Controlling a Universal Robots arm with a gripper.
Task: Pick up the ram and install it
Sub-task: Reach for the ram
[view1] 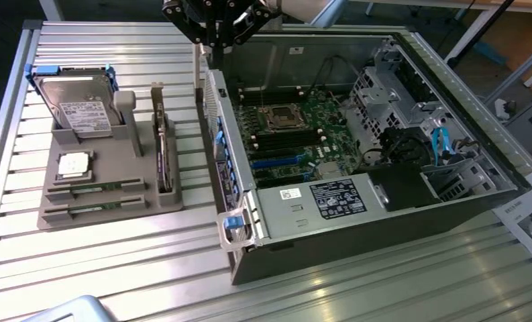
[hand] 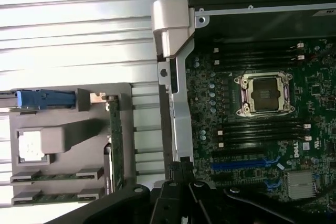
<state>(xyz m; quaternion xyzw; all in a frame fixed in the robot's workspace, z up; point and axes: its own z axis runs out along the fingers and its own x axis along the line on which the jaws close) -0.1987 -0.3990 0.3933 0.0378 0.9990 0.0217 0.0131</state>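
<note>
- Above the far rim of the open computer case (view1: 337, 249), the gripper (view1: 214, 41) hangs with its jaws closed on nothing.
- Well apart from it, the ram (view1: 96, 186) lies in the grey holder (view1: 113, 164) on the slatted table (view1: 113, 268). Two green sticks sit side by side in their grooves at the holder's near end.
- Closed jaws brought down on a stick would press on its edge rather than straddle it, and could crack it or jam it in the groove.
- The sticks lie close together, so an off-centre grip could catch both or tilt one out crooked.
- The processor (view1: 74, 166) sits just beside them and the card (view1: 163, 151) stands on edge nearby; a careless approach could knock either.
- The case's side wall (view1: 219, 127) stands between the holder and the motherboard (view1: 310, 127), so a low carry could strike it.
- The memory slots (hand: 262, 129) are narrow and lie right beside the empty socket (hand: 264, 94). A stick that is tilted or turned the wrong way would likely bind or damage a slot.
</note>
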